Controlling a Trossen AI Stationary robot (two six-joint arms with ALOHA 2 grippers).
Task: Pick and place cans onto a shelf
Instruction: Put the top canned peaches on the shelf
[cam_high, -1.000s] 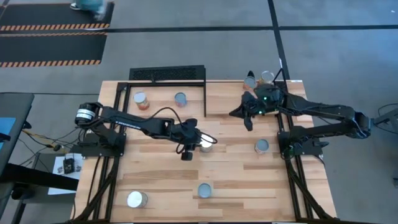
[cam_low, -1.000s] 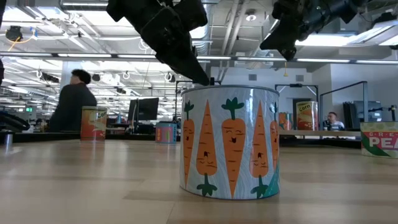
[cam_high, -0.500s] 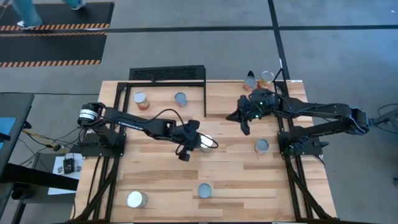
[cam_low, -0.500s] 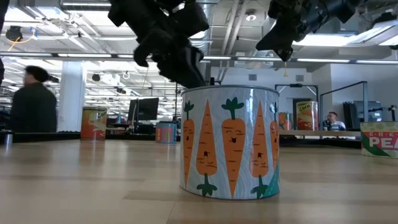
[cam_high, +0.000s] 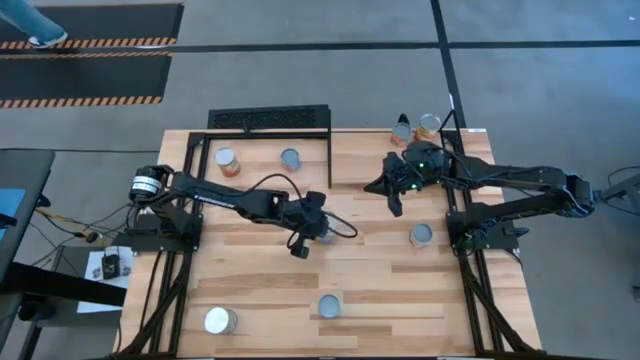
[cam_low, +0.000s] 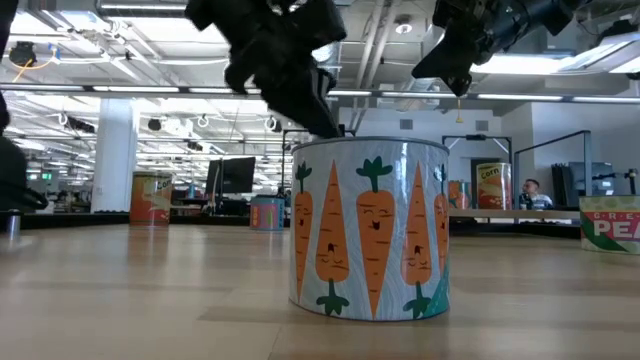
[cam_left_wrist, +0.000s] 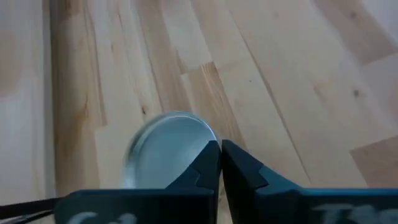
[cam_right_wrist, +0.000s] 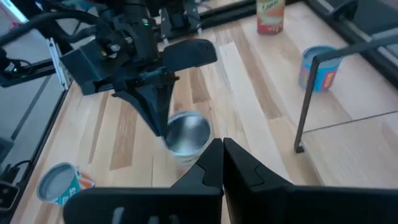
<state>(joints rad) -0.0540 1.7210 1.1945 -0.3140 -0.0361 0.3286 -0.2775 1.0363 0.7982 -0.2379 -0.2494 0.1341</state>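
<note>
Jaws of the left gripper (cam_left_wrist: 221, 163) are pressed together just above a silver-topped can (cam_left_wrist: 168, 144) mid-table, pinching nothing; those of the right gripper (cam_right_wrist: 222, 162) are also shut and empty, hovering near the table's far right. Other cans stand scattered, two on the shelf (cam_high: 262, 150). This small tin likely handles as rigid, fairly light and smooth-walled, so it may slip. Its best hold is probably across the round side wall, with fingers spread either side below the rim.
</note>
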